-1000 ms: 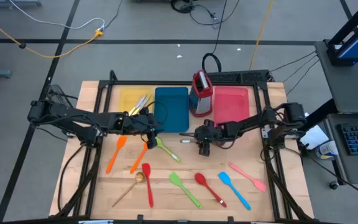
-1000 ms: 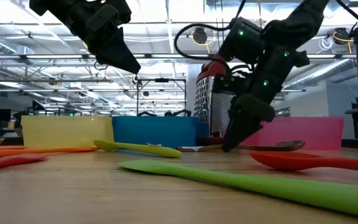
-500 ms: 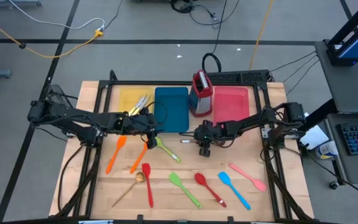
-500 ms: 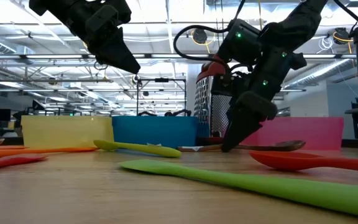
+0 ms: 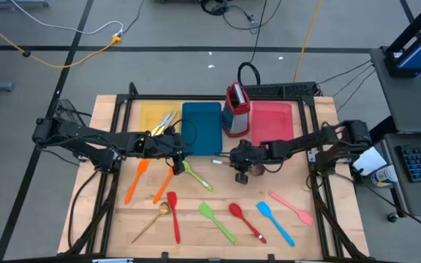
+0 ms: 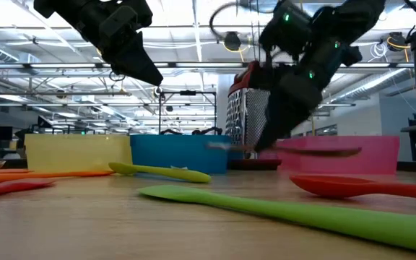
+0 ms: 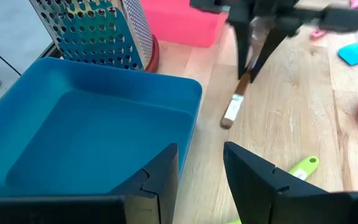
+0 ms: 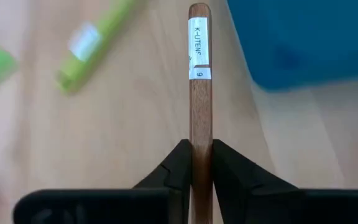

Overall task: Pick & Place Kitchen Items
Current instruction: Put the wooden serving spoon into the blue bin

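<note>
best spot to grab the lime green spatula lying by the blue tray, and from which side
Grip the lime green spatula on its slim straight handle near the middle, coming straight down from above with the fingers across its width. It lies flat and diagonal on the table, so the handle is narrow enough to pinch. The open left gripper hovers right beside it.

Both arms are dark, nearly black, built of slim jointed links. From above, black cables loop loosely along each arm back toward the table's side edges. The left gripper (image 7: 197,180) ends in two matte black fingers (image 7: 252,177), flat-sided with a stepped notch near the base. The right gripper (image 8: 198,163) has the same black angular fingers (image 8: 180,165). Small green lights glow on the right arm's housing in the low view; they look like status lamps, though that is hard to confirm.
</note>
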Controlling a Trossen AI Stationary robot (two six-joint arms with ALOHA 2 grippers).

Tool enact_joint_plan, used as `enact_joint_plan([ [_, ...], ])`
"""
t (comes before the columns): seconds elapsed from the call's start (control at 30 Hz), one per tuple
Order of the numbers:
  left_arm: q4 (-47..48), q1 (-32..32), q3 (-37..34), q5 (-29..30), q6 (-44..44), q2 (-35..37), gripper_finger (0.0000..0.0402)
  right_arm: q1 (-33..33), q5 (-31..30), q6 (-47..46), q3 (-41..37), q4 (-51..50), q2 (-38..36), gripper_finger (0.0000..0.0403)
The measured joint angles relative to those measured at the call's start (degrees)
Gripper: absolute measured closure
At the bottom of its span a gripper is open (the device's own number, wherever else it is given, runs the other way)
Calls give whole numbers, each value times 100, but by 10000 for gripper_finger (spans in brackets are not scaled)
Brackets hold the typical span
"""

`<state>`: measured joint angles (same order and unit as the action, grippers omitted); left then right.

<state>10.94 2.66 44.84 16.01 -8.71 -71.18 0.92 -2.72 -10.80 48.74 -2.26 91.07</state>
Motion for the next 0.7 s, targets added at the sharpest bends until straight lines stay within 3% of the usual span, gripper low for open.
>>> enact_joint_plan([
  [0.2,21,-7,0,0,-2,0,270,229,-28,-243,1,-337,-611,368],
  [0.57,-5,-6,0,2,-4,0,270,442,-85,-79,6,1245,-844,360],
  [0.7,4,2,-2,2,-28,0,270,444,-952,-53,6,1546,-841,358],
])
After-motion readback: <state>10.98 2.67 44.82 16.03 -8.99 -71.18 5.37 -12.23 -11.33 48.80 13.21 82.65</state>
